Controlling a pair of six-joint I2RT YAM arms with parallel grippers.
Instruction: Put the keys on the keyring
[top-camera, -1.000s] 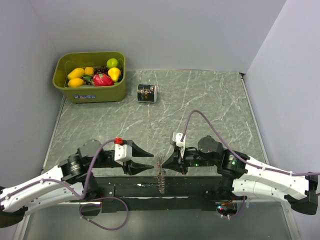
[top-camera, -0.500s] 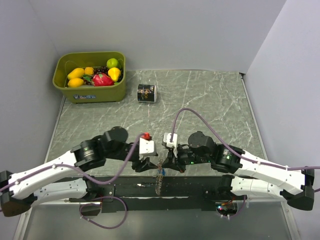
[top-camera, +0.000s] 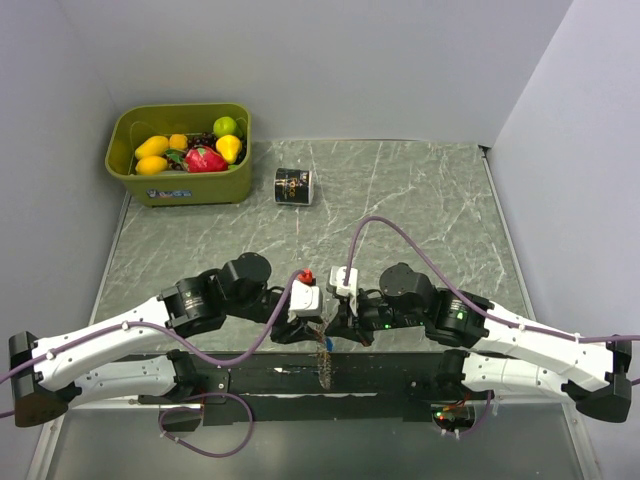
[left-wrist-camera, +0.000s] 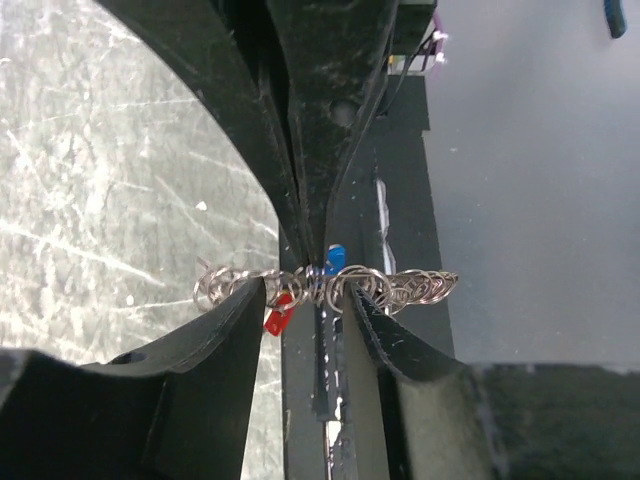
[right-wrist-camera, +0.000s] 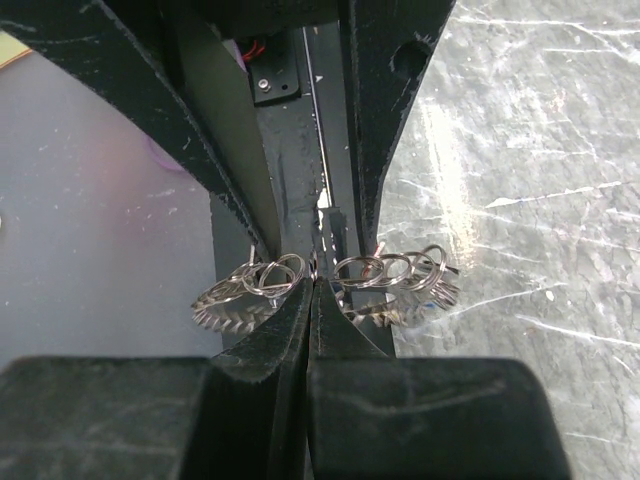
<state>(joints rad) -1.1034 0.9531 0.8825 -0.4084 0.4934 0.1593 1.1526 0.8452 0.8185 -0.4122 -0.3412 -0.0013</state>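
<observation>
The keyring (top-camera: 323, 352) hangs edge-on at the table's front edge, between my two grippers. In the right wrist view it is a row of thin metal rings (right-wrist-camera: 385, 270). My right gripper (right-wrist-camera: 312, 285) is shut on the ring near its middle; in the top view it (top-camera: 334, 326) is just right of the ring. My left gripper (left-wrist-camera: 305, 300) is open, with both fingertips on the same side of the ring (left-wrist-camera: 400, 288); in the top view it (top-camera: 308, 332) is just left of it. A blue key head (left-wrist-camera: 335, 257) and a red tag (left-wrist-camera: 278, 315) hang on the ring.
A green bin (top-camera: 190, 185) of toy fruit stands at the back left. A small black labelled can (top-camera: 293, 186) lies beside it. The black base rail (top-camera: 270, 375) runs along the near edge under the ring. Grey walls close in on both sides.
My left arm has swung right and forward, bringing its open fingers down to the keyring. My right gripper has turned slightly, still holding the ring.
</observation>
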